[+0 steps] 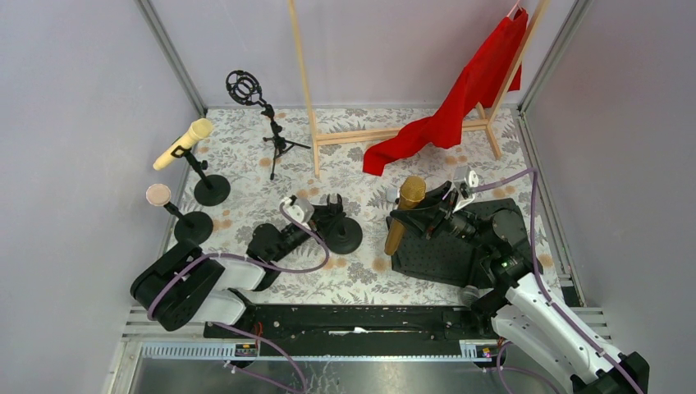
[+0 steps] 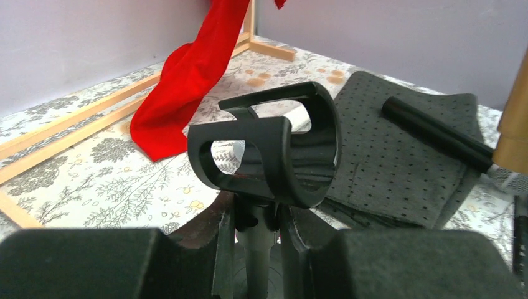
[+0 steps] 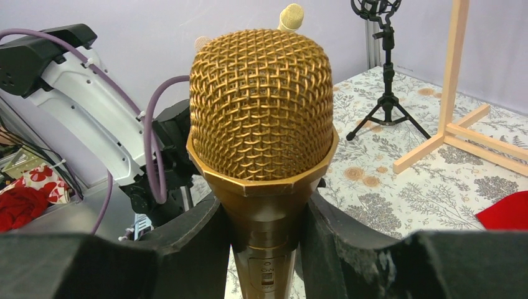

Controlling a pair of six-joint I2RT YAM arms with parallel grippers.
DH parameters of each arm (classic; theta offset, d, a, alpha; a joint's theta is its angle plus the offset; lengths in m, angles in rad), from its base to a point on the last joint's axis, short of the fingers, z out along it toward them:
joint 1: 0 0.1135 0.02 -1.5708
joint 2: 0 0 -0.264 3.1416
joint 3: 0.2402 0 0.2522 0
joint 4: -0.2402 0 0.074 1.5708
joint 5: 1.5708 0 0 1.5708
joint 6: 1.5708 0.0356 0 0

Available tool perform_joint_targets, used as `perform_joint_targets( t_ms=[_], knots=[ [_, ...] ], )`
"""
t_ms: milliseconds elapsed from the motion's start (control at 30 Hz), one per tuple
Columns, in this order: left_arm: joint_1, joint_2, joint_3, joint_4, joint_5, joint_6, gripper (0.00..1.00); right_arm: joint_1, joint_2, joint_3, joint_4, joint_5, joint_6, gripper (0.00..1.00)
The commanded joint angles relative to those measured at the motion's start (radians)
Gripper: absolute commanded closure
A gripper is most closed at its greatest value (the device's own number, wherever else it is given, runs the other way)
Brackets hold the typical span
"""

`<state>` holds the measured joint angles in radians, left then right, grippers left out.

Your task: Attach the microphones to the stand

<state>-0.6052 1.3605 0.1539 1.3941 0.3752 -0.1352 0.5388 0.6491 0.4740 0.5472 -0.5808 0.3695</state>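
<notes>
While right end effector (image 3: 261,243) pinches gold microphone (image 3: 261,106), left end effector (image 2: 255,233) seemingly clamps stand stem (image 2: 256,269).

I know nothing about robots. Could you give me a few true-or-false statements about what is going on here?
1. The right gripper grips the gold microphone. True.
2. The yellow microphone is held by a gripper. False: it sits in a round-based stand.
3. The left gripper clamps the stem of an empty clip stand. True.
4. The red cloth covers the gold microphone. False: it hangs from the wooden rack.
</notes>
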Motion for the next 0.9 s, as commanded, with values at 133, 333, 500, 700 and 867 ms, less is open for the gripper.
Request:
perform_joint_targets(
  t_ms=[133, 333, 500, 700, 867],
  knots=[
    [-0.146, -0.007, 0.051, 0.005, -0.435, 0.1, 0.97, 0.005, -0.022, 0.027, 0.014, 0.027, -0.018, 1.0],
    [-0.17, 0.046, 0.043, 0.055, -0.44, 0.071, 0.62, 0.005, -0.028, 0.025, 0.0, 0.033, -0.027, 1.0],
    [-0.171, 0.093, 0.007, 0.199, -0.307, 0.12, 0.22, 0.005, -0.029, 0.028, 0.001, 0.027, -0.024, 1.0],
    [-0.146, 0.113, 0.009, 0.205, -0.176, 0.151, 0.17, 0.004, -0.035, 0.027, -0.006, 0.024, -0.025, 1.0],
    [-0.039, 0.145, 0.033, 0.212, 0.045, 0.087, 0.26, 0.005, -0.039, 0.029, -0.016, 0.023, -0.034, 1.0]
  ],
)
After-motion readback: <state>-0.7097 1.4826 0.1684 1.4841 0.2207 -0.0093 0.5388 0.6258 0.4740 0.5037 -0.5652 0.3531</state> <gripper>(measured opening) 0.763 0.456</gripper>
